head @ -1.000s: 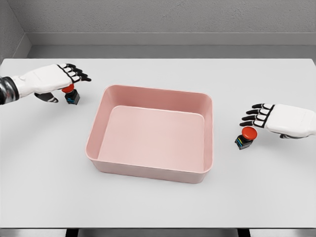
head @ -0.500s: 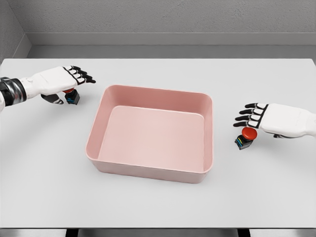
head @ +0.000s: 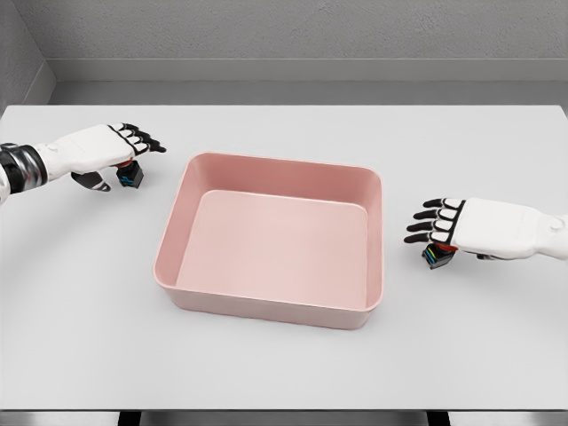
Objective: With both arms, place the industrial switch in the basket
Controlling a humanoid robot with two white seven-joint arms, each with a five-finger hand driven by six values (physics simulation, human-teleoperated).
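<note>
Industrial switches: two small black blocks, one on each side of the basket (head: 169, 257), both standing on the white table (head: 284, 373), neither inside the basket.
Left switch (head: 131, 176): just off the basket's upper left corner, apart from its wall; mostly covered from above by the hand, with a dark body and a blue edge showing.
Right switch (head: 436, 256): off the basket's right wall, near its lower half, apart from it; only the striped base shows under the palm.
Left hand (head: 105, 148): lies flat over the left switch, black-tipped fingers stretched toward the basket, thumb hanging below on the near side; no closed grasp shows.
Right hand (head: 461, 225): lies over the right switch, fingers spread and pointing at the basket's right wall; nothing is gripped.
Basket: pink, rectangular with rounded corners, mid-table between the two hands, nothing in it.
</note>
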